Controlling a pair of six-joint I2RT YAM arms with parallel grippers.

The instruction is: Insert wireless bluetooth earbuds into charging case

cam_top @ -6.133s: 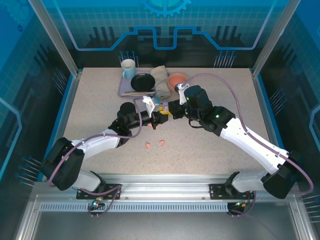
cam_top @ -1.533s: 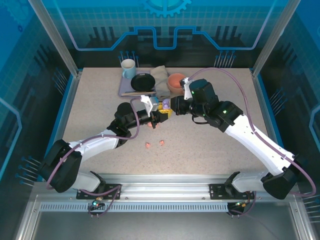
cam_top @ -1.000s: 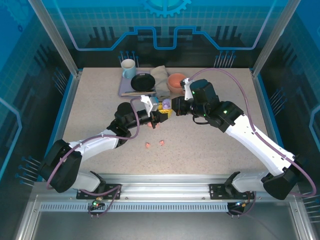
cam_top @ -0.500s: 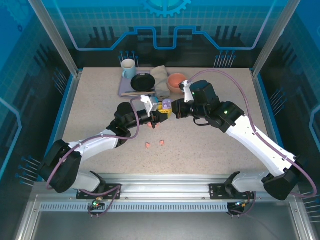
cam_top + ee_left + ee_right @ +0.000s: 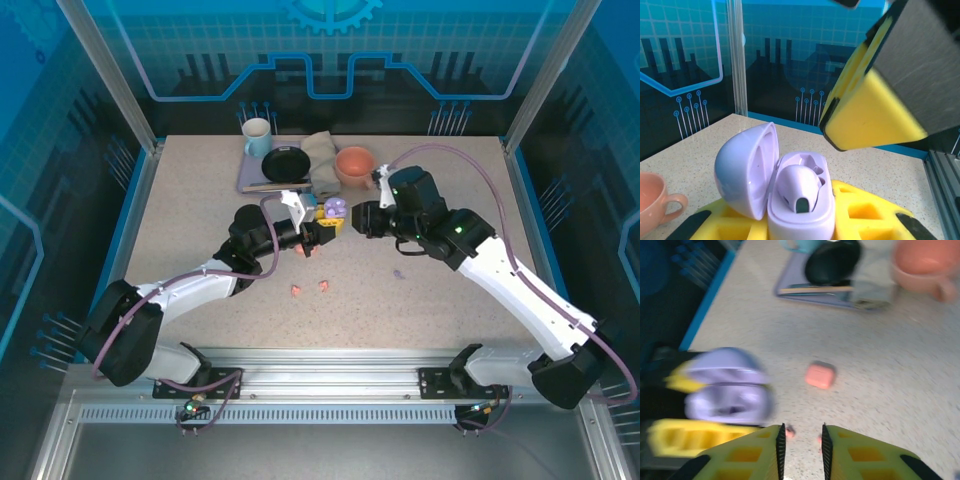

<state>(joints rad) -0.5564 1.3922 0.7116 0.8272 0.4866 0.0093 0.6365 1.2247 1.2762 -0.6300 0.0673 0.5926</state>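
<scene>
Speckled tabletop (image 5: 190,210), mid-frame: left hand (image 5: 326,226) pinches open lilac case (image 5: 790,210), seated bud (image 5: 796,186) inside. Right hand (image 5: 802,434) nearby, fingers (image 5: 740,460) slightly spread, empty. Loose lilac bud (image 5: 398,272) lies below it.

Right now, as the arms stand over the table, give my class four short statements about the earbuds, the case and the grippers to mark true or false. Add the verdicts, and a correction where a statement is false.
1. The lid of the lilac charging case stands open. True.
2. The lilac charging case is empty. False: one lilac earbud sits in it.
3. The left gripper is shut on the lilac charging case. True.
4. The right gripper holds the two coral earbuds. False: both lie on the table, nearer the arm bases, and the right gripper's fingers are apart with nothing between them.
</scene>
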